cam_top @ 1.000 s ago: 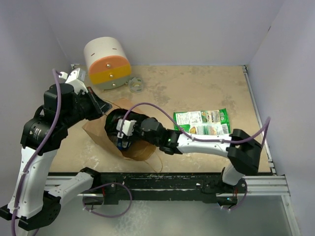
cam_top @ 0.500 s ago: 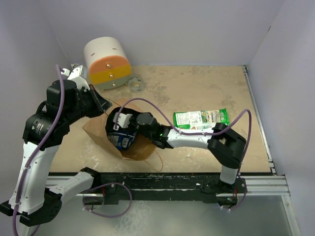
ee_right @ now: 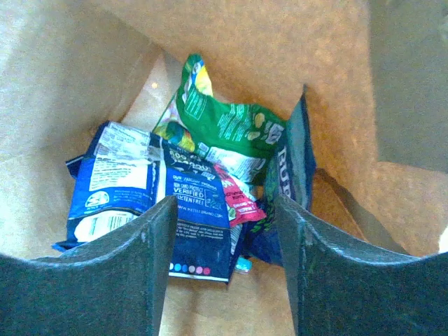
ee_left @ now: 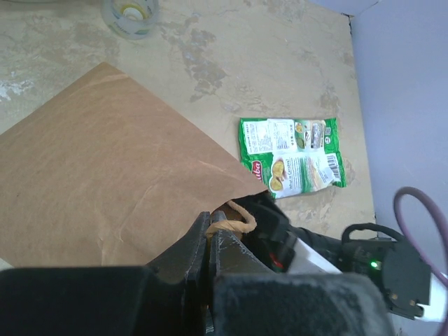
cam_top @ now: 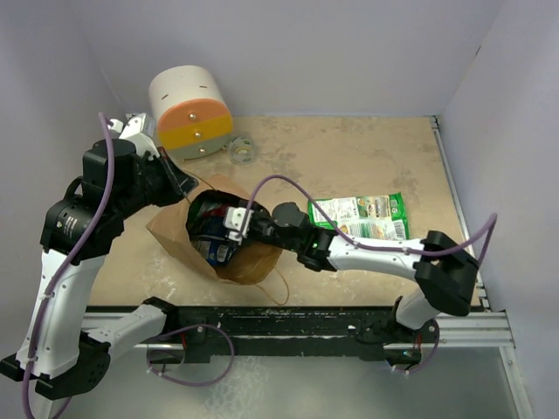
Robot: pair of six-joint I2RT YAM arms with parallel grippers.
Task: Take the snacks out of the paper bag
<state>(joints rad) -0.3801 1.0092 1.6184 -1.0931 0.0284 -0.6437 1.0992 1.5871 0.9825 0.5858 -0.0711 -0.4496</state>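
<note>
The brown paper bag (cam_top: 170,237) lies on its side with its mouth held open. My left gripper (ee_left: 208,232) is shut on its twisted paper handle (ee_left: 238,222) at the rim, and it also shows at the bag's upper edge in the top view (cam_top: 181,189). My right gripper (ee_right: 222,210) is open just inside the mouth (cam_top: 234,222), holding nothing. Several snacks lie at the bottom: a dark blue packet (ee_right: 199,224), a blue one (ee_right: 112,189), a green one (ee_right: 224,126) and a pink-red one (ee_right: 239,199). Another green snack packet (cam_top: 358,216) lies flat on the table to the right.
A white, orange and yellow drawer unit stands at the back left. Beside it is a small clear tape roll (cam_top: 239,150). Grey walls close in the table on the left, back and right. The right arm's purple cable (cam_top: 288,188) arches over the bag's mouth.
My right gripper has drawn back a little to the right at the bag's mouth, its jaws narrowing and then widening. The left gripper keeps its hold on the handle.
</note>
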